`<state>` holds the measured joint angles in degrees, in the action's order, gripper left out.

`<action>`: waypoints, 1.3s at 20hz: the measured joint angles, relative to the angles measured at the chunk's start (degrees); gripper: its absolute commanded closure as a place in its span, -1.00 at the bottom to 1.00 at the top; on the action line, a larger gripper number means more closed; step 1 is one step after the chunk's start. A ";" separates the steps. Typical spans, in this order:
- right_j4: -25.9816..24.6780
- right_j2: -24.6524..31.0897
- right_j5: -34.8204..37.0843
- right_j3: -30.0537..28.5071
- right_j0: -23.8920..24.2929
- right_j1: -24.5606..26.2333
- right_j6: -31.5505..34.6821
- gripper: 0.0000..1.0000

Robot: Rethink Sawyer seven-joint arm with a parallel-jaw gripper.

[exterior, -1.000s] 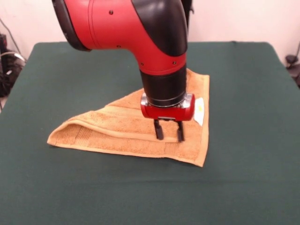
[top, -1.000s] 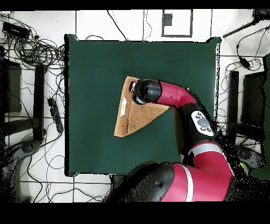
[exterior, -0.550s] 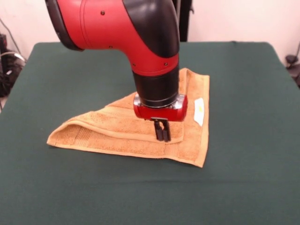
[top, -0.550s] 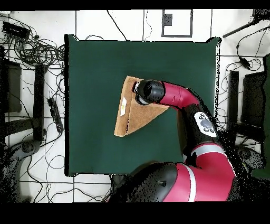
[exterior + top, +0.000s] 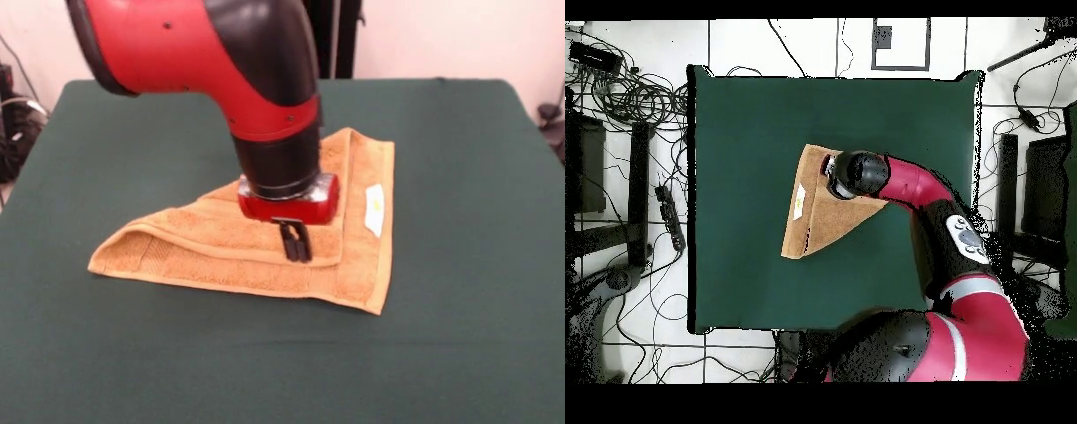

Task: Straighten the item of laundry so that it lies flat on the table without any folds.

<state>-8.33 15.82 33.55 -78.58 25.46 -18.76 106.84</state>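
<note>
The orange-tan item of laundry (image 5: 221,243) lies folded into a rough triangle on the green table (image 5: 485,177), with its white-and-yellow label (image 5: 375,209) on the right side. My gripper (image 5: 296,245) comes straight down onto the upper folded layer, its two black fingers pressed together and pinching the cloth near that layer's edge. In the overhead view the towel (image 5: 815,220) shows as a triangle with its label (image 5: 799,200) by the left edge, and the arm's wrist (image 5: 855,174) covers the gripper.
The red and black arm (image 5: 221,53) hangs over the towel's far part. Cables and equipment (image 5: 625,100) lie on the floor around the table (image 5: 745,130). Green cloth stretches wide on every side of the towel.
The fingers went from open to shut on the towel's top layer, and the gripper has since shifted slightly left in the front view. The towel's outline looks almost unchanged.
</note>
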 measured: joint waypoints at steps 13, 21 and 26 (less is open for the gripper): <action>-2.28 4.33 4.69 -7.90 20.01 -6.53 -0.01 1.00; -3.30 4.37 5.35 -7.36 16.79 -6.77 -0.01 1.00; -3.37 4.38 5.35 -6.38 11.60 -5.31 -0.01 1.00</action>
<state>-11.69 20.20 38.90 -84.96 37.06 -24.06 106.83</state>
